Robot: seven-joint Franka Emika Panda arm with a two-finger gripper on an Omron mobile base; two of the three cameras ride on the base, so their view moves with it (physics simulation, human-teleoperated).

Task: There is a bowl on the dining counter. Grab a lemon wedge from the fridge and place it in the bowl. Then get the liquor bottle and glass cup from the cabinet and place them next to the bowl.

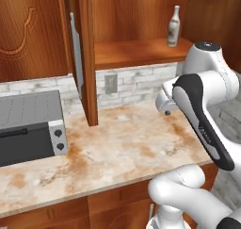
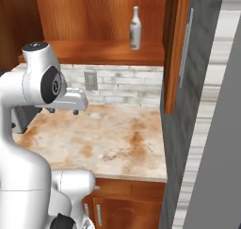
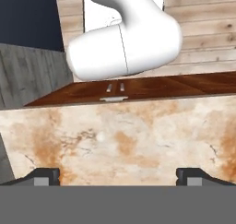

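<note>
- Liquor bottle [image 1: 173, 26] stands upright on the inner shelf [image 1: 136, 53] of the open cabinet [image 1: 87, 58], at about 1 o'clock in the left base view; in the right base view it sits at 12 o'clock, toward the shelf's right end. Nothing else seen on the shelf; no glass cup made out.
- Cabinet door swung wide, edge-on to the cameras, so the shelf is reachable from the front.
- Claw [image 3: 118, 174] spread fully, holding nothing: in the hand view its two dark tips sit far apart at 7 and 5 o'clock over bare marbled stone.
- Hand points down at the counter surface [image 1: 122, 148], well below and apart from the bottle. Judgement: the arm is out over the counter, not folded for travel.
- Toaster oven [image 1: 30, 126] sits on the surface at 9 o'clock, clear of the arm.
- Next move likely calls for raising the hand to shelf height and squaring on the bottle's round body; the slim neck makes tipping a risk.
</note>
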